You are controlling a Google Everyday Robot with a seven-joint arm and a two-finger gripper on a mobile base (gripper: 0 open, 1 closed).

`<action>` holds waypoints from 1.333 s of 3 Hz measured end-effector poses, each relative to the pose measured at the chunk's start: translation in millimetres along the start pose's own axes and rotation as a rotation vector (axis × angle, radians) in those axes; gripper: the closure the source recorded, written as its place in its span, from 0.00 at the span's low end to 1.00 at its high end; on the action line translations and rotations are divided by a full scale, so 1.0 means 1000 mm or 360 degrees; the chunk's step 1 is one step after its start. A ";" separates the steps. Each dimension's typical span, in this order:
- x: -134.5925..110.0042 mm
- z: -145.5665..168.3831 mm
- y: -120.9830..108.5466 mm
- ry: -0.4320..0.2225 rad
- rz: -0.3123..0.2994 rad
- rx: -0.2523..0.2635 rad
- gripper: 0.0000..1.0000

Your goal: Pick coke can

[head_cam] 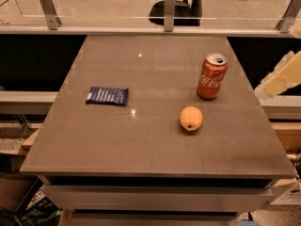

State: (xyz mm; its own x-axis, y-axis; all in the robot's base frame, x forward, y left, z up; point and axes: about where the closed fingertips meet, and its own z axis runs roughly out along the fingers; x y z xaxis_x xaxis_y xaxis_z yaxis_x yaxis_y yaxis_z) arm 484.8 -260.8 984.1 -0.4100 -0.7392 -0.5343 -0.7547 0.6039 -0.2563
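The coke can (212,76) stands upright on the right side of the grey table (141,145); it is red-orange with white script and a silver top. My gripper (281,78) is a cream-coloured shape at the right edge of the camera view. It is off the table's right side and apart from the can, at about the can's height in the picture. It holds nothing that I can see.
A round orange fruit (191,118) lies just in front of and left of the can. A flat dark-blue snack packet (107,96) lies on the table's left half. A glass railing with metal posts (169,8) runs behind the table.
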 end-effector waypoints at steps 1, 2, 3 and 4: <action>0.009 0.013 -0.005 -0.0171 0.0114 0.0026 0.00; 0.009 0.020 -0.010 -0.0378 0.0196 0.0069 0.00; 0.004 0.029 -0.017 -0.0572 0.0254 0.0101 0.00; -0.002 0.039 -0.021 -0.0703 0.0305 0.0097 0.00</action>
State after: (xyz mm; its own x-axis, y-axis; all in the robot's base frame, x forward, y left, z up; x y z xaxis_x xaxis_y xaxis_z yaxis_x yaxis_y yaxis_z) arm 521.8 -260.3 959.3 -0.2720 -0.4235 -0.8641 -0.6499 0.7431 -0.1597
